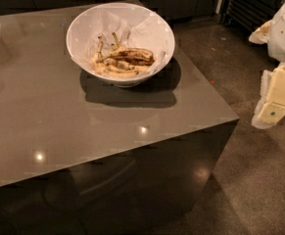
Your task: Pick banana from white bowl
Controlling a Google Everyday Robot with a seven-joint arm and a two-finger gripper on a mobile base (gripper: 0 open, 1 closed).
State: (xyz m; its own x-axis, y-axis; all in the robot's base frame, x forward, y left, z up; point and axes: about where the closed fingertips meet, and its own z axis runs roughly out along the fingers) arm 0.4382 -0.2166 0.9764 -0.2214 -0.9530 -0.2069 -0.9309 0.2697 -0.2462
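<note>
Banana [132, 56] in white bowl [149, 27] near table [44, 106] edge; gripper [270, 110] well beyond it.

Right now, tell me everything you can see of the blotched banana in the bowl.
The banana is curved and yellow with heavy dark-brown blotches. It looks overripe, and its thin stem seems to point left. It lies on its side atop paler bananas inside the bowl, which sits on the table. Nothing grips it: the gripper hangs beyond the table's right edge, well apart from the bowl.
</note>
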